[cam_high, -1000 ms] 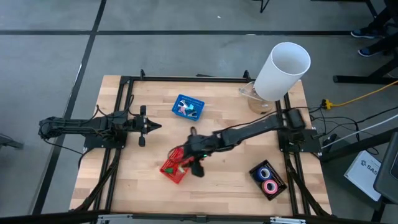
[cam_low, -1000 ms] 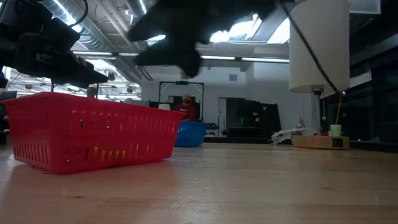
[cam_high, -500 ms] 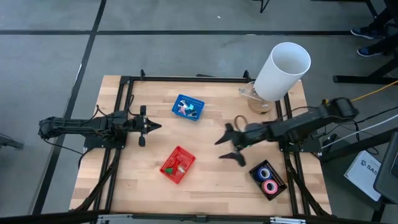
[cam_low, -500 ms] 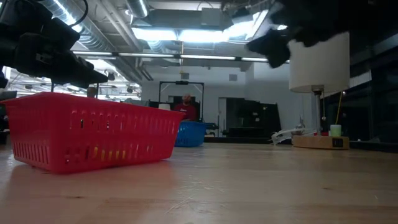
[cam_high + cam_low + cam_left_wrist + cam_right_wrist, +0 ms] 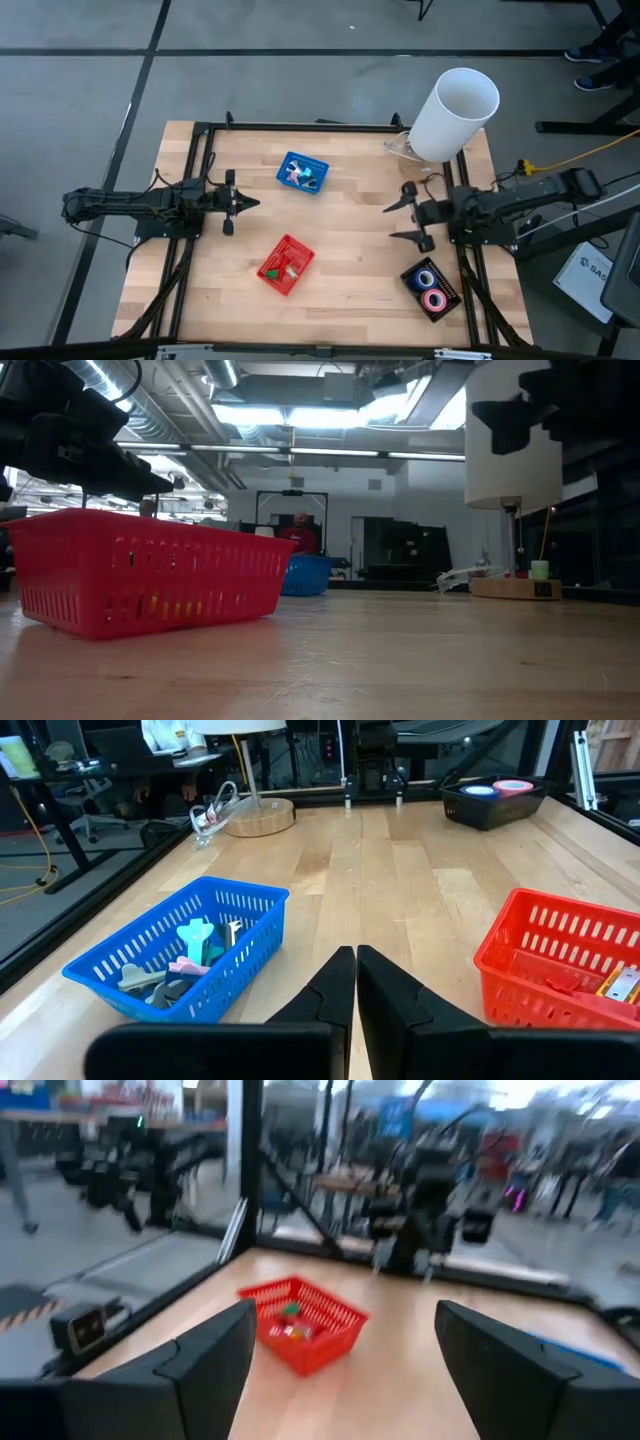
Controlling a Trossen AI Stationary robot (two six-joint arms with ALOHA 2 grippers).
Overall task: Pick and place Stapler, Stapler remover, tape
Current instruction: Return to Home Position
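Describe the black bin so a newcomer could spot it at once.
On the wooden table, follow the right arm's side to the corner away from the tall white cylinder. The black bin sits there, holding a blue tape roll and a pink tape roll. It alone is black; the red basket and the blue basket stand nearer the middle.

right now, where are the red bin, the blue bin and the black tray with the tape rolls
red bin [image 5: 150, 580]: low view, on its slotted front wall
blue bin [image 5: 245, 955]: left wrist view, on its slotted side wall
black tray [image 5: 490, 815]: left wrist view, on its dark outer wall
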